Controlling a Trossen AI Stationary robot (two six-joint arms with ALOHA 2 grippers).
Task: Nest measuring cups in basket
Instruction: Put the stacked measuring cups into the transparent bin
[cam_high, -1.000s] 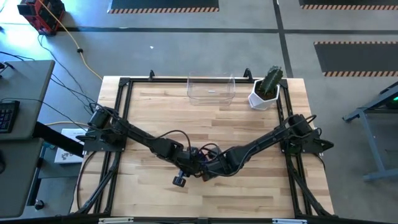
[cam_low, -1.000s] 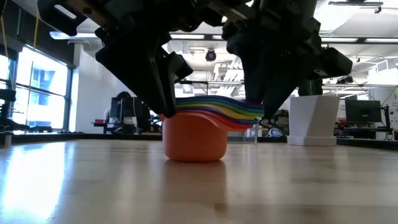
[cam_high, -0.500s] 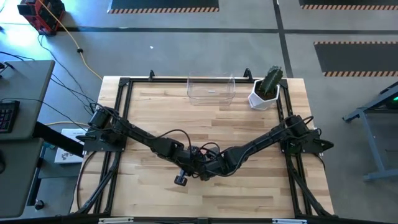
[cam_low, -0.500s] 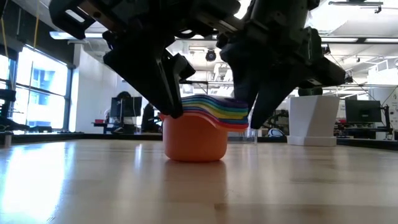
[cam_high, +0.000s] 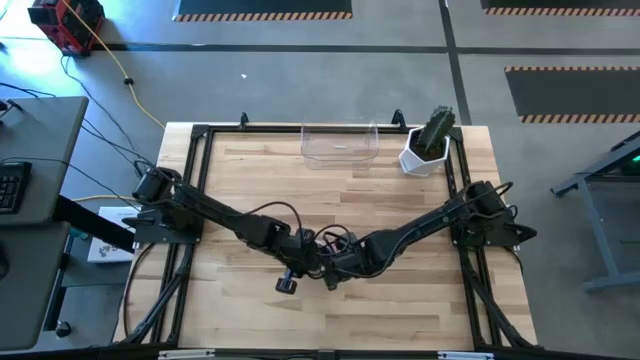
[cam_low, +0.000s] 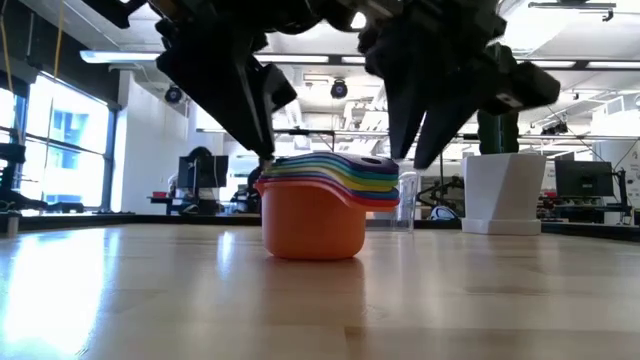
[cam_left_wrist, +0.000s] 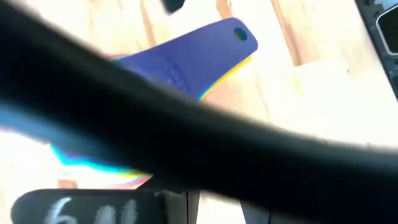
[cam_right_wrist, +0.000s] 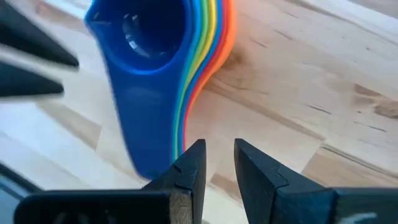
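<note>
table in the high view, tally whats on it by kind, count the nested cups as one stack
measuring cups, one nested stack: 1
basket: 1
potted cactus: 1
total: 3

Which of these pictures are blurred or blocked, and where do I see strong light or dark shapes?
Left wrist view: a blurred dark band crosses the picture in front of the stacked cups. Right wrist view: the right gripper is sharp, while the blue cup is somewhat soft. Low view: both arms show as dark silhouettes against bright windows and ceiling lights, and the table shines with reflected light.
</note>
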